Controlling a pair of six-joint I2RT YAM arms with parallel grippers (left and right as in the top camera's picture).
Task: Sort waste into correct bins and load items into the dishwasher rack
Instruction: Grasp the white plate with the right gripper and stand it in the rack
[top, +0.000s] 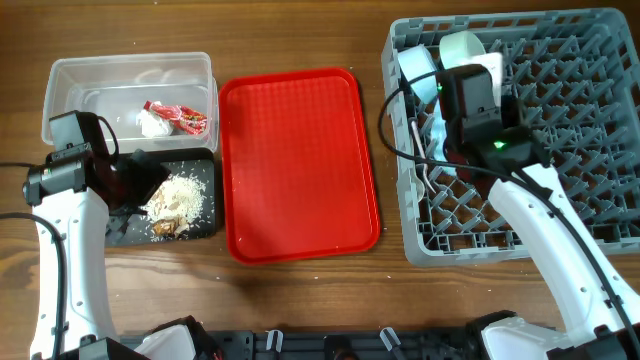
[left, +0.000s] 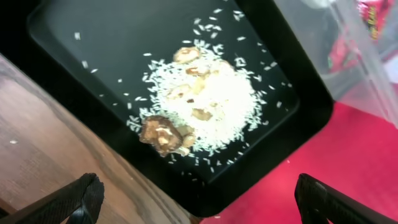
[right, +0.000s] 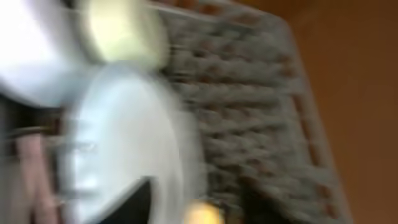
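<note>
The clear tub (top: 80, 85) holds the red-and-white wrapper (top: 180, 117) and the white wad (top: 155, 123). The black tray (top: 205, 170) holds rice-like and brown food scraps (top: 178, 200), which also show in the left wrist view (left: 199, 102). My left gripper (left: 196, 202) is open and empty above the tray's corner (left: 311, 118). My right gripper (top: 452, 95) is over the grey rack (top: 580, 100), beside two pale bowls (top: 415, 65) and the pale-blue plate (right: 124, 137). The right wrist view is blurred; something small and yellow shows between the fingers.
The flat red tray (top: 300, 165) lies bare between the bins and the rack. A pale utensil (top: 425, 165) lies in the rack's left part. The right side of the rack shows only bare pegs. Wood table surrounds everything.
</note>
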